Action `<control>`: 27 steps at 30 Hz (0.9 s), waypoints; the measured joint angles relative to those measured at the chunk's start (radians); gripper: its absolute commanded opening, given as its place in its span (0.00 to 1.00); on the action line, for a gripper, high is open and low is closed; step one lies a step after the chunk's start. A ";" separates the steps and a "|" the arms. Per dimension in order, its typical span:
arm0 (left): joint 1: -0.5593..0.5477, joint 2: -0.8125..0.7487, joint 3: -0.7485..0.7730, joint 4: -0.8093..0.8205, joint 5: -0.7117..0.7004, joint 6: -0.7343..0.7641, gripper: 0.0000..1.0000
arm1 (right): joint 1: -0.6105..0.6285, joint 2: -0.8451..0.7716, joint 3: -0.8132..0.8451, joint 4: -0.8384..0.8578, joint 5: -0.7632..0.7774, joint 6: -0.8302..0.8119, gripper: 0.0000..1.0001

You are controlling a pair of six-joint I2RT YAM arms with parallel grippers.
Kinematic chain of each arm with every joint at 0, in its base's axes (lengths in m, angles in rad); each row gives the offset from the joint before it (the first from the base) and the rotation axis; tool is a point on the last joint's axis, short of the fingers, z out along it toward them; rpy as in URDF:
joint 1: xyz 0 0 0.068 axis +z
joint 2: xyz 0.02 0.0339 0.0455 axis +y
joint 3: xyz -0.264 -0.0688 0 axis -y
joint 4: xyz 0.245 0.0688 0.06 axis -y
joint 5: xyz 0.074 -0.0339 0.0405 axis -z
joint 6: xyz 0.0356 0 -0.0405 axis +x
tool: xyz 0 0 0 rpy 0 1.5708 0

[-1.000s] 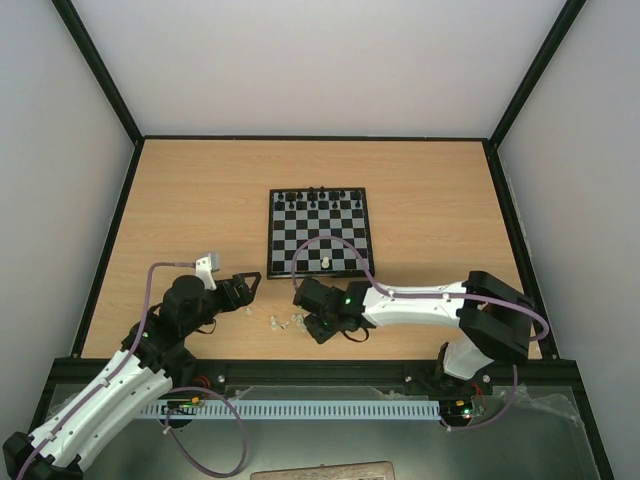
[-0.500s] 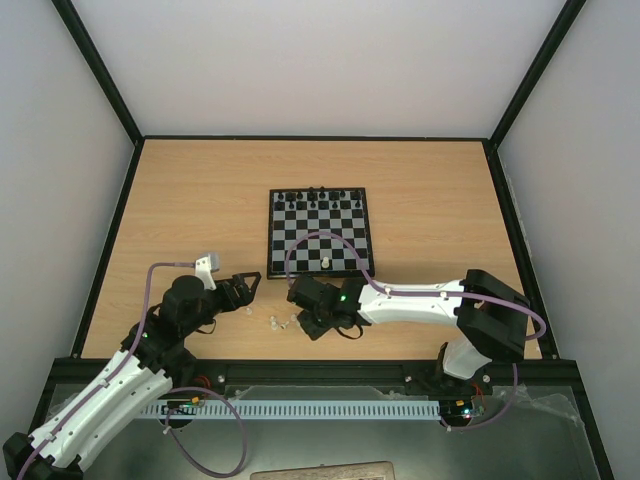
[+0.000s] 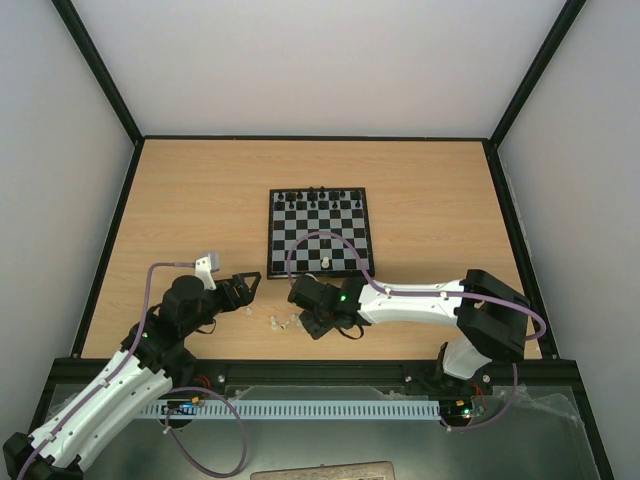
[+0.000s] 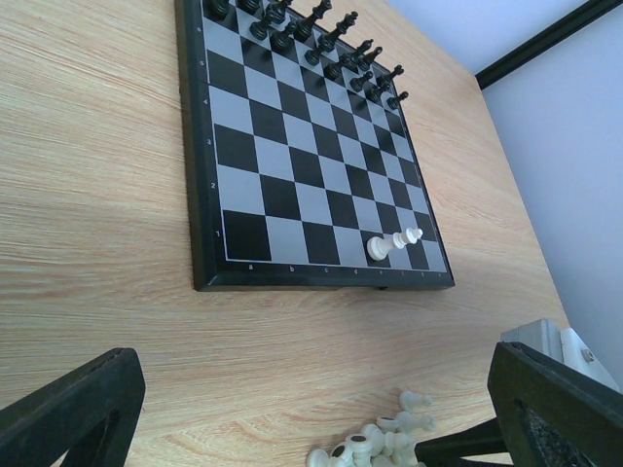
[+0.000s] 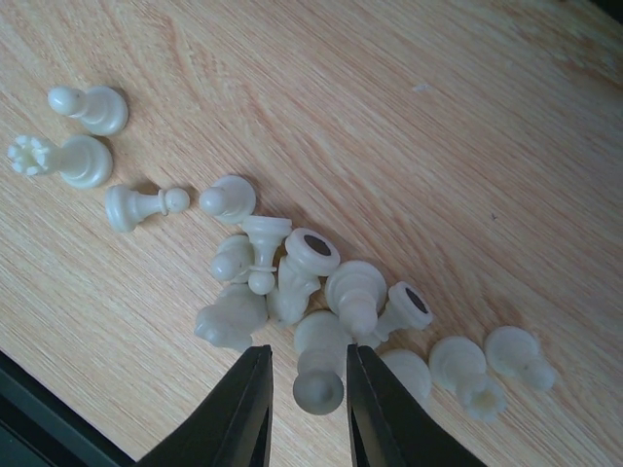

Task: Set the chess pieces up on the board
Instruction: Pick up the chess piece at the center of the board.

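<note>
The white pieces lie in a loose pile on the table, just in front of the near edge of the board. Most of them are upright. One piece at the edge of the pile sits between the two fingers of the right gripper. The jaws are narrow around it, with a thin gap on one side, and I cannot tell if they press it. The right arm reaches low across the table from its base toward the left, with the wrist pointing down at the pile. The left gripper hovers near the pile from the other side, jaws wide apart, holding nothing. On the board, one white piece is in the near row and the black pieces fill the far rows.
</note>
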 measured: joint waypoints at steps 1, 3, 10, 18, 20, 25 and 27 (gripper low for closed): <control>0.000 0.000 0.000 0.000 0.000 0.000 0.99 | 0.000 0.000 0.000 0.000 0.002 0.000 0.22; 0.000 0.000 0.000 0.000 0.000 0.000 0.99 | 0.000 0.000 0.000 -0.001 0.008 0.000 0.19; 0.000 0.000 0.000 0.002 0.000 0.000 0.99 | 0.000 0.000 0.000 -0.007 0.019 0.002 0.10; 0.000 0.016 0.000 0.009 0.003 0.000 0.99 | 0.000 -0.018 0.021 -0.058 0.002 0.002 0.10; 0.000 0.024 0.001 0.011 0.003 0.000 0.99 | 0.000 -0.046 0.041 -0.090 -0.008 0.001 0.11; 0.000 0.038 0.001 0.029 0.003 0.000 0.99 | 0.000 -0.148 0.106 -0.143 0.011 0.002 0.11; 0.000 0.042 0.001 0.043 0.003 0.000 0.99 | -0.004 -0.160 0.127 -0.158 0.035 0.002 0.11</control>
